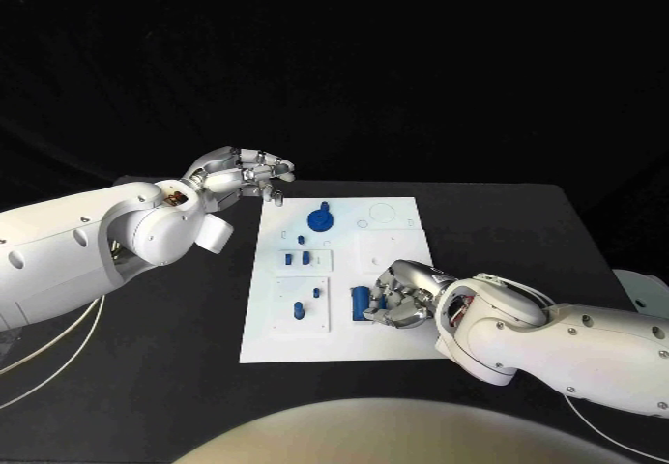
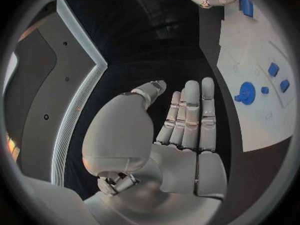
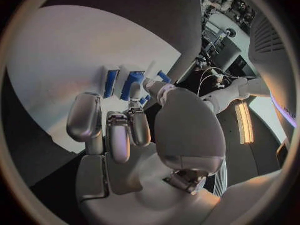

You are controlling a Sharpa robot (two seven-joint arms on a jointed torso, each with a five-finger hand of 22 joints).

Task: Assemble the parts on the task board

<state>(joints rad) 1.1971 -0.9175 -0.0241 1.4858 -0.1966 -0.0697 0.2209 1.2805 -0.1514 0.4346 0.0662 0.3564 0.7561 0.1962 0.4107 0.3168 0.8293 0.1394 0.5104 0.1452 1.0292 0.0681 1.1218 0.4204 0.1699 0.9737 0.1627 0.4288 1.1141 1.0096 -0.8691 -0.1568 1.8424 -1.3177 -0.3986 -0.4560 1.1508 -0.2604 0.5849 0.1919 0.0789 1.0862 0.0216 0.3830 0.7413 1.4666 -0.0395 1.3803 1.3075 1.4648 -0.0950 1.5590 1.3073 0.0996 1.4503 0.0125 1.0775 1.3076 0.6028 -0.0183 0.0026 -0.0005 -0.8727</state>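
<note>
The white task board [image 1: 334, 333] lies in the middle of the black table. On its far end sits a round blue part [image 1: 321, 218] with a knob, also in the left wrist view [image 2: 246, 92]. Small blue parts [image 1: 296, 258] stand mid-board, and two more [image 1: 299, 309] lie nearer. My right hand [image 1: 404, 295] is held above the board's near right area; its thumb and fingertips [image 3: 134, 110] pinch an upright blue part [image 3: 133, 81], beside another blue part [image 3: 111, 82]. My left hand [image 1: 245, 176] hovers off the board's far left corner, fingers partly open, holding nothing.
Black table [image 1: 154, 387] surrounds the board on all sides. Pale cables [image 1: 56, 358] run along the table's left side under my left arm. The board's right half carries empty recesses and outlines [image 1: 384, 215].
</note>
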